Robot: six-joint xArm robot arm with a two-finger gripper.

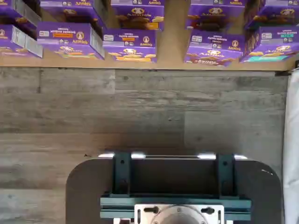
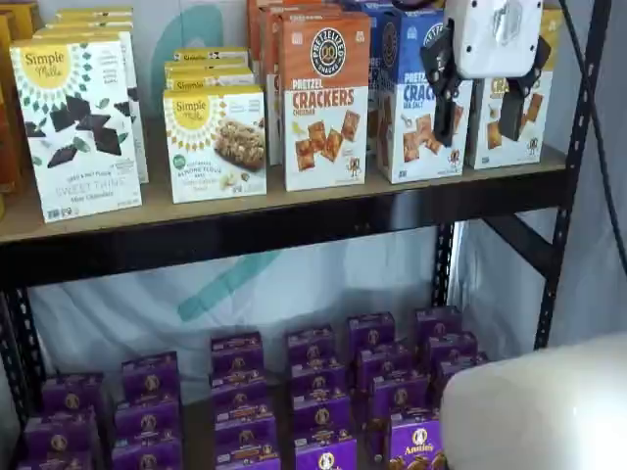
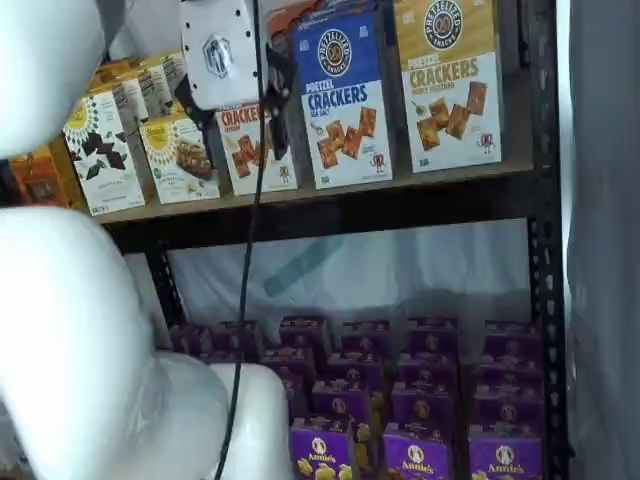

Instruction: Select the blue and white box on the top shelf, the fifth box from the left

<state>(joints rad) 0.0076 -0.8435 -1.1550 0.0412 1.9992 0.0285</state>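
The blue and white box stands upright on the top shelf, between an orange-topped and a yellow-topped crackers box. It shows fully in a shelf view, where the top shelf runs under it. My gripper hangs in front of the shelf, its white body level with the box tops. Its two black fingers stand apart with a plain gap and hold nothing. In a shelf view it partly covers the blue box's right side. The gripper also shows left of the box. The wrist view shows neither.
The orange-topped cheddar box and the yellow-topped box flank the blue one. Simple Mills boxes stand further left. Purple Annie's boxes fill the board below and show in the wrist view. The white arm fills the near left.
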